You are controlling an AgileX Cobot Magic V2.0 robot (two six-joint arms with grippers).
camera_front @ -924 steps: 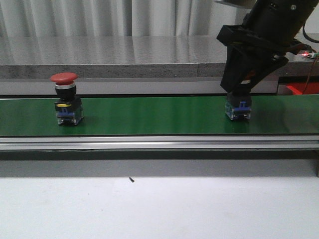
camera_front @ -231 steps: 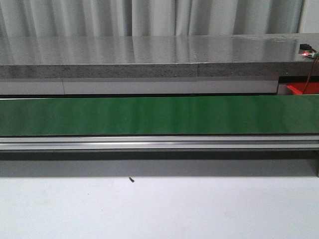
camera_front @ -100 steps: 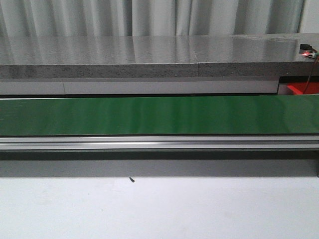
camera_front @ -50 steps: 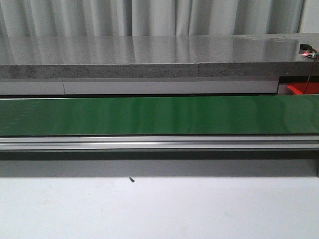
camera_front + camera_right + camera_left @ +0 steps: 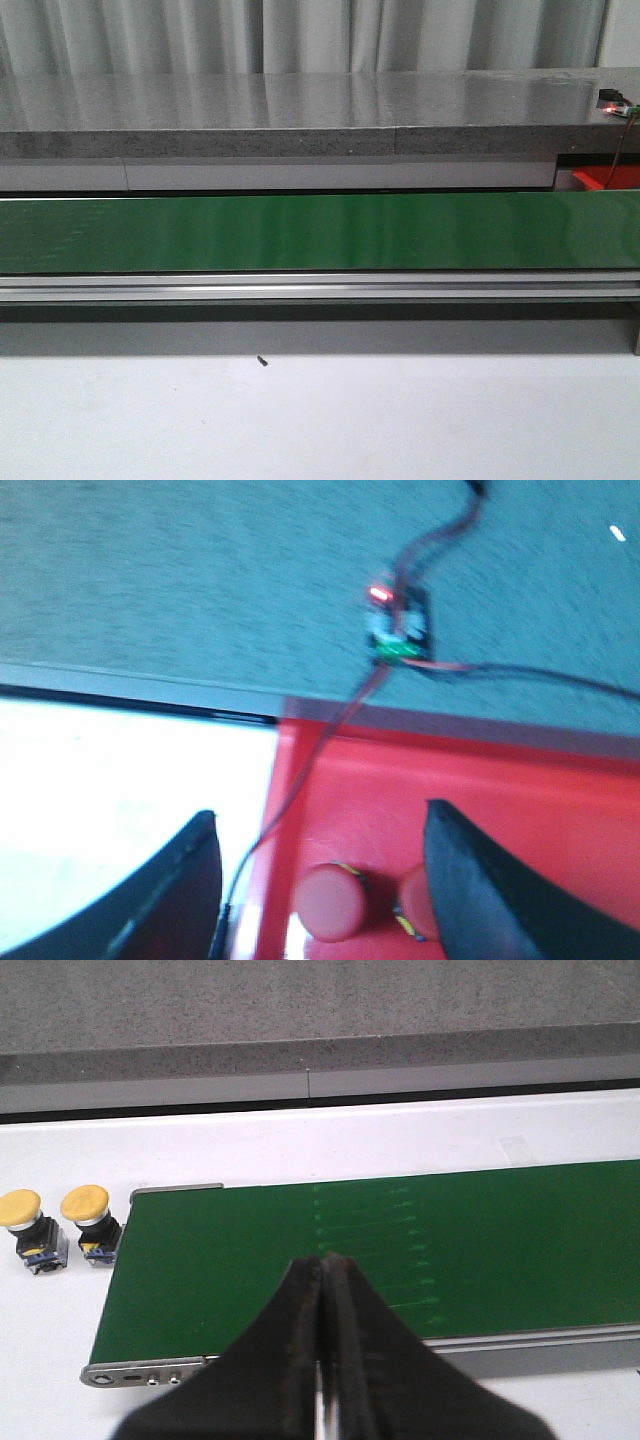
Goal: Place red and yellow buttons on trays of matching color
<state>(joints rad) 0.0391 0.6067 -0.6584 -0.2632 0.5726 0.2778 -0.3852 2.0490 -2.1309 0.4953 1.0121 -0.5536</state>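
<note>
Right end effector (image 5: 320,880): fingers spread wide, nothing between them. It's well up and moving fast away from the red tray (image 5: 520,810), and two red buttons (image 5: 336,900) sit in the tray beyond the gap. Picture's blurry, but no finger touches the second one.
Left end effector (image 5: 322,1360): fingers pressed together, holding nothing. It's above the near edge of the green belt (image 5: 400,1250).
Yellow buttons (image 5: 22,1215): two of them, side by side on the white tabletop (image 5: 300,1145) just off the belt's end. Both upright, caps up. No yellow tray in any view, so I can't say where they go.
Belt: bare in the front view, nothing riding on it.
Step in hand: looks to me like the reds are dropped off, and the right arm has lifted and is swinging sideways, away from the tray.
Watch out: a thin cable (image 5: 300,770) runs across the tray rim to a little board with a red LED (image 5: 398,620). Easy to snag.
Next grab tip: open the left fingers well before reaching the yellows. Take one by its body, not the dome, since they're close together.
</note>
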